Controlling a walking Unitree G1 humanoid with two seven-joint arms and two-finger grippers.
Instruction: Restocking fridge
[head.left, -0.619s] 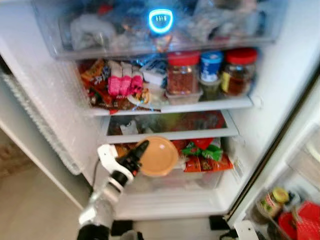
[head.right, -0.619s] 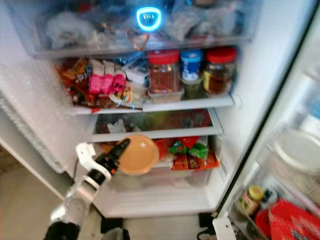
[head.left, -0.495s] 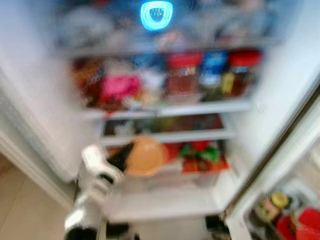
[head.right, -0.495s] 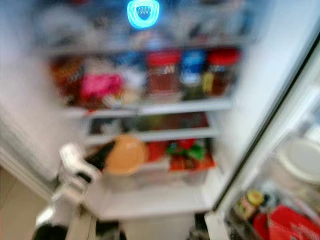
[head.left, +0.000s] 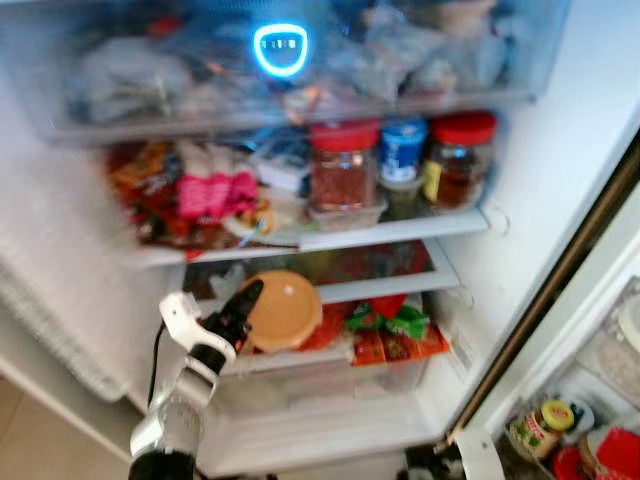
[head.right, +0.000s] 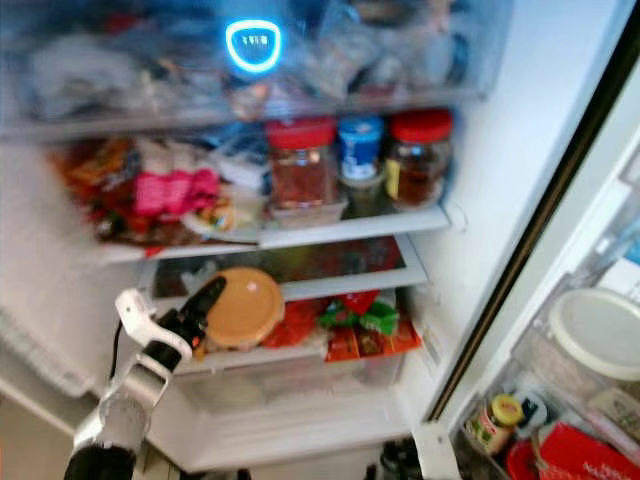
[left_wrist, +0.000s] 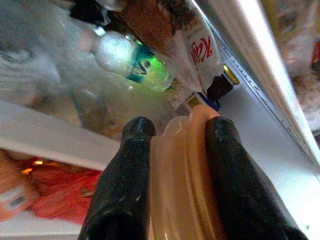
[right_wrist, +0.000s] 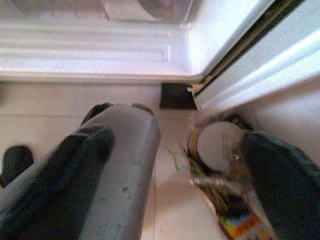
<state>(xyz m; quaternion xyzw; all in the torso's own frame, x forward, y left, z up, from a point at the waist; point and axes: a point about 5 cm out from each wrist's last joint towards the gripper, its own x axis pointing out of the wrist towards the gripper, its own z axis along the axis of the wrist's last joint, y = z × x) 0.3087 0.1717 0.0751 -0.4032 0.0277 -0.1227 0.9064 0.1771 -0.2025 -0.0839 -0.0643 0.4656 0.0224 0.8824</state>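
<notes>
While I hold the arm out at the open fridge, this is how things lie.

Left end effector: the left end effector is clamped edge-on across a round tan lidded container; my wrist view has one black finger on each side of its rim, so the grip looks firm.

Container: it sits between the fingers, at the mouth of the slot between the thin glass shelf above and the clear crisper drawer below. I judge it is held on edge because that gap is low.

Beyond the fingertips: a clear bottle with a green label and a sauce packet with red lettering already crowd the space, so I expect a tight fit.

Above the end effector: three jars, two red-capped and one blue-capped, stand on the shelf higher up, well clear of the arm.

Right end effector: the right end effector hangs low over the floor by the fridge's bottom corner, fingers spread and holding nothing.

Progress: I judge the container is not yet released.
</notes>
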